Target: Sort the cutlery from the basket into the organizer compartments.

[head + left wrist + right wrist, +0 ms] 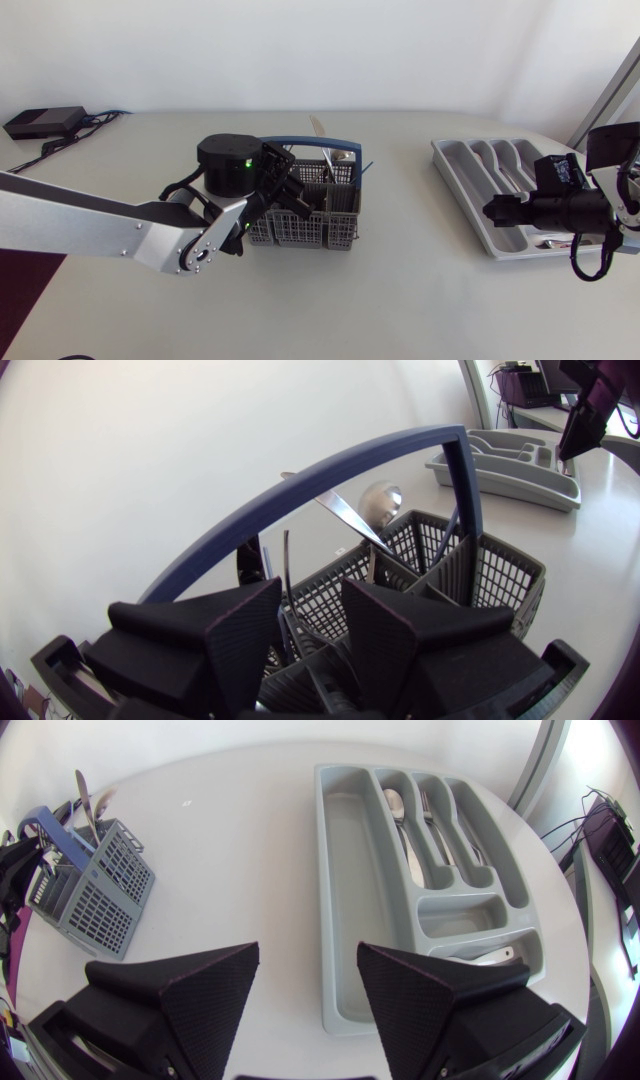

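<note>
While the left hand (312, 600) is lowered into the grey basket (500, 580), its two fingers are held apart. A thin dark cutlery handle (288, 575) is seen standing between them, close to one finger; whether it is touched cannot be told. Just ahead of this hand the basket's blue handle (330, 470) is arched. Past that arch a knife blade (345, 515) and a spoon bowl (380, 500) are seen rising from the far compartments. The basket is set upright on the pale surface (380, 300).

The right hand (308, 960) is held well apart from the basket, over the surface, with its fingers spread wide and nothing gripped between them. The grey organizer (345, 920) is found just ahead of this hand and slightly to one side. Its long outer compartment is nearest the gap between the fingers. A spoon (397, 810) and further silver pieces (440, 830) are laid in the narrow lengthwise compartments beyond, and another piece (490, 957) is laid in the crosswise compartment nearest the hand.
</note>
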`<state>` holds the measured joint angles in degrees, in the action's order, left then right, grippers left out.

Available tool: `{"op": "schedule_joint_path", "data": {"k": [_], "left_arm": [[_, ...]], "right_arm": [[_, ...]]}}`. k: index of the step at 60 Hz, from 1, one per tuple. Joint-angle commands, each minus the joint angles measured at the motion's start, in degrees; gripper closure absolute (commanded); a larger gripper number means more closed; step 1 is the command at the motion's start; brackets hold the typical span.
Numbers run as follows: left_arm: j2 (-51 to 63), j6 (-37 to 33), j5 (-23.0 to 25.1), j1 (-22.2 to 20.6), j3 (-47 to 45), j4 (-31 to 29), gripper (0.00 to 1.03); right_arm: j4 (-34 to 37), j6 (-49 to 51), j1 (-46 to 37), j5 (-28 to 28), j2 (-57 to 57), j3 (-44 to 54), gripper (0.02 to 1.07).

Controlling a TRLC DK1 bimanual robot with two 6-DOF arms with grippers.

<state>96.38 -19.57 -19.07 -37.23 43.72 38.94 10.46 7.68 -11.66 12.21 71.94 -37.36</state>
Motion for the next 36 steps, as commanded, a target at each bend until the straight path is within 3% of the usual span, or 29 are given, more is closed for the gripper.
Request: {"op": "schedule_joint_path", "data": {"k": [1, 16, 26, 36], "left_arm": [[1.4, -0.9, -0.7, 0.5, 2.0, 0.8, 0.61], [3.0, -1.0, -1.4, 1.5, 4.0, 0.8, 0.62], [4.3, -1.2, -2.5, 1.8, 5.8, 0.8, 0.74], [5.8, -1.9, -3.3, 1.5, 7.3, 0.7, 0.79]], "right_arm": [[-0.4, 0.4, 0.4, 0.1, -0.7, 1.5, 0.35], [-0.6, 0.4, 0.4, 0.1, -0.8, 1.6, 0.35], [-0.7, 0.3, 0.4, 0.0, -0.8, 1.6, 0.35], [-0.7, 0.3, 0.5, 0.0, -0.8, 1.8, 0.35]]}}
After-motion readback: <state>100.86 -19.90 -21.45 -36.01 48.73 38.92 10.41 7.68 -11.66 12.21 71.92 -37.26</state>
